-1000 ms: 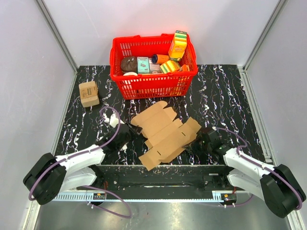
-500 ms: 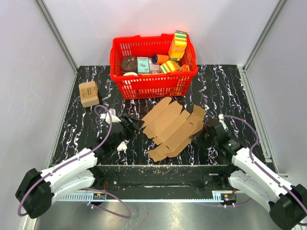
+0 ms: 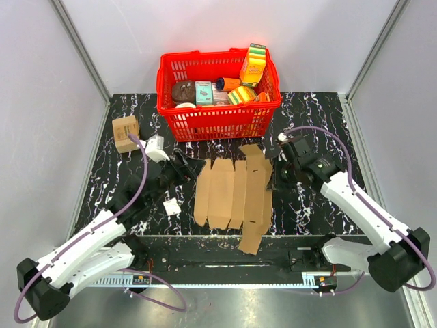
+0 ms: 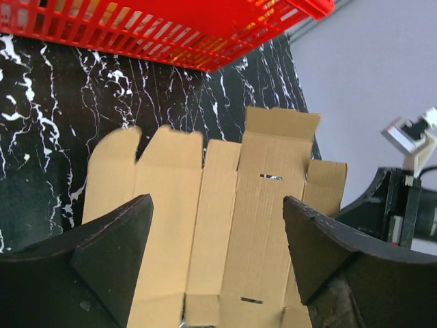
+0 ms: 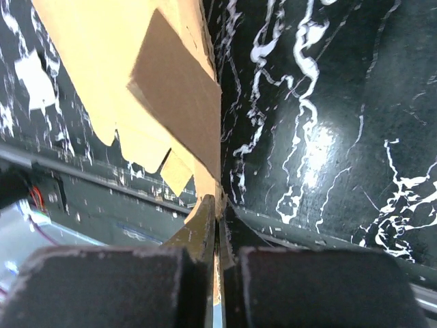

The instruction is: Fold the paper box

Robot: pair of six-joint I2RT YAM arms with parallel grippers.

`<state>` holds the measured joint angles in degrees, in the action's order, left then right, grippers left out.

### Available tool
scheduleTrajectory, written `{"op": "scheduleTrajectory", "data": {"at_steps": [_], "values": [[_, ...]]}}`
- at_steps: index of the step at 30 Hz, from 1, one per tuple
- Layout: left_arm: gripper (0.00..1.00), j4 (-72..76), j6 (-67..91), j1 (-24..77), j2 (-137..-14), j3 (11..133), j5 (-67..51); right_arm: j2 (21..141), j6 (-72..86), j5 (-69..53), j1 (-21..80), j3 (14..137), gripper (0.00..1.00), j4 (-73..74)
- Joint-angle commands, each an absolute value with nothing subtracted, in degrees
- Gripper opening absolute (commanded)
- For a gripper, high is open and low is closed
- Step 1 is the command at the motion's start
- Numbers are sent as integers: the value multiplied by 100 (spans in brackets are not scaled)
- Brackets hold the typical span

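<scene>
Zero folds done: your box [image 3: 229, 195] lies unfolded, right end effector [image 3: 273, 179] clamped on its edge, left end effector [image 3: 194, 166] apart.

- My left arm [image 3: 89, 239]: white links, black joints. It runs from my near-left base diagonally forward and inward, bent and raised.
- My left tool [image 3: 193, 166]: two dark fingers [image 4: 113, 253] spread wide apart, gripping nothing, tips pointing inward to the right.
- My right arm [image 3: 362, 212]: white links, black joints. It rises from my near-right base, reaches forward, then bends inward at the wrist.
- My right tool [image 3: 275, 179]: both fingers [image 5: 198, 232] pressed together, pinching the thin right-hand edge of the plain brown cardboard paper box [image 5: 177, 102].
</scene>
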<state>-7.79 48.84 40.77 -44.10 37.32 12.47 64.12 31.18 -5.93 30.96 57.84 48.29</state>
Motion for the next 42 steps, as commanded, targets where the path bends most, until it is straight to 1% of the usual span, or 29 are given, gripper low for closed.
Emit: {"op": "scheduleTrajectory", "data": {"at_steps": [1, 3, 7, 8, 10, 13, 14, 16, 20, 26, 30, 35, 36, 38, 42], "values": [[83, -704, 3631, 3894, -4377, 4156, 537, 6679, 1794, -1765, 3076, 6319, 0, 5572], [84, -589, 3157, 3815, -4438, 4288, 168, 6715, 1513, -2126, 3085, 6486, 0, 5599], [88, -492, 2269, 3464, -4710, 4884, -649, 6811, 1144, -2399, 3085, 6802, 0, 5748], [91, -483, 1920, 3419, -4789, 5009, -972, 6846, 1003, -2495, 3085, 6933, 0, 5844], [92, -492, 1592, 3297, -5079, 5368, -1212, 7004, 897, -2531, 3085, 7066, 0, 5932], [93, -554, 1135, 3060, -5527, 5799, -1852, 7241, 625, -2751, 3085, 7259, 0, 6108], [93, -554, 942, 3015, -5633, 5888, -2255, 7303, 502, -2768, 3085, 7338, 0, 6187], [93, -536, 766, 2901, -5940, 6081, -2582, 7488, 414, -2760, 3085, 7391, 0, 6249], [92, -466, 257, 2725, -6345, 6214, -3337, 7699, 238, -2716, 3085, 7541, 0, 6328], [92, -413, -604, 2532, -6767, 6223, -4164, 7682, 132, -2724, 3085, 7620, 0, 6302], [93, -527, -1142, 2408, -7057, 6502, -4684, 7655, 44, -2882, 3085, 7603, 0, 6302], [97, -1185, -1966, 2232, -7531, 7021, -5482, 7585, 35, -2936, 3085, 7541, 0, 6302], [99, -1317, -2099, 2232, -7584, 7170, -5537, 7576, 35, -2944, 3085, 7532, 0, 6284], [99, -1389, -2188, 2232, -7664, 7224, -5607, 7559, 26, -2944, 3085, 7515, 0, 6267], [99, -1380, -2259, 2294, -7717, 7102, -5669, 7594, 35, -2988, 3085, 7515, 0, 6249]]}}
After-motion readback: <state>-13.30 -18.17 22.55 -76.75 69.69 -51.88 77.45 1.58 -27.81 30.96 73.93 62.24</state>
